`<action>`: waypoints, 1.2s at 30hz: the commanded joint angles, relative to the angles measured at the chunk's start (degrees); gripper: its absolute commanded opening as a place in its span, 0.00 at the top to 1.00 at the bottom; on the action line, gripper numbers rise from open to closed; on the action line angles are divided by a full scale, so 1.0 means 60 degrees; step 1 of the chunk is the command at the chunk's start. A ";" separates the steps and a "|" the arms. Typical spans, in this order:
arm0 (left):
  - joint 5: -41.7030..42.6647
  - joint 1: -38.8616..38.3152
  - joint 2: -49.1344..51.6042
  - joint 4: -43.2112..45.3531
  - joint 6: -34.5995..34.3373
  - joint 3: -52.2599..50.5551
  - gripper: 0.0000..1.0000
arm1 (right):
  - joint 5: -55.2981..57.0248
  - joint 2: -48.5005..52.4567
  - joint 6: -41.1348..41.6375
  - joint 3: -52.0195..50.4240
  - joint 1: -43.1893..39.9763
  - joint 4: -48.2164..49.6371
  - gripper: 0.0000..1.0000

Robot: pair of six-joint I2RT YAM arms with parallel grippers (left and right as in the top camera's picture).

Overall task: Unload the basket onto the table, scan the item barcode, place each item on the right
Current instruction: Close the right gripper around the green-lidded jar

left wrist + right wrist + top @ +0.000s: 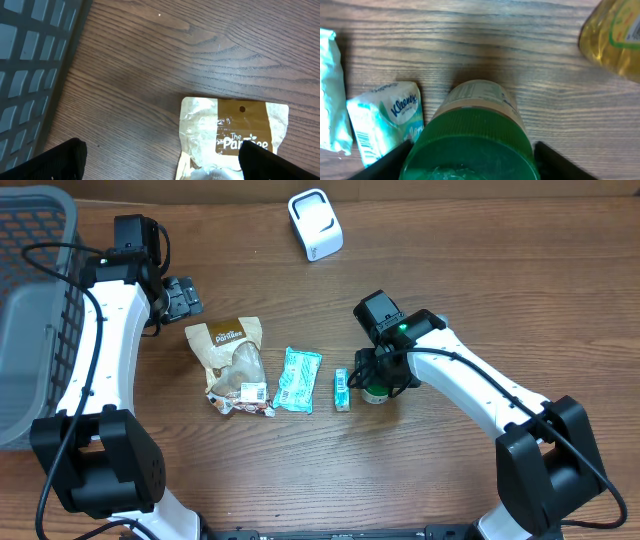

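The bottle [470, 150] stands upright on the table [470, 270], near and right of centre, between the jaws of the right gripper [472, 162]; its green ribbed cap fills the gap, one finger at each side, and whether they press on it or only stand beside it I cannot tell. The pale label under the cap carries small print too blurred to read.

Just left of the bottle lies a small tissue pack [387, 120] marked "Kleenex", with a barcode along its near edge; left of that a teal packet [298, 378], its writing too small to make out; left again a crumpled snack bag [235, 135], whose brown panel reads "The Pantree", though a finger hides part of it. A yellow glossy thing [615, 35] with a green-edged label shows at the far right corner of the right wrist view; what it is I cannot tell.

The left gripper [182, 297] hangs just beyond the snack bag, jaws spread wide and holding nothing. The white scanner [315, 224] sits at the far edge, well apart from the bottle; bare wood lies between them. A grey mesh basket [40, 220] takes the far left corner.
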 commanded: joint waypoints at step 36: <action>-0.0120 -0.0084 -0.0160 0.0007 0.0040 0.0069 0.00 | 0.0725 0.0164 0.0980 -0.0670 -0.0047 0.0481 0.13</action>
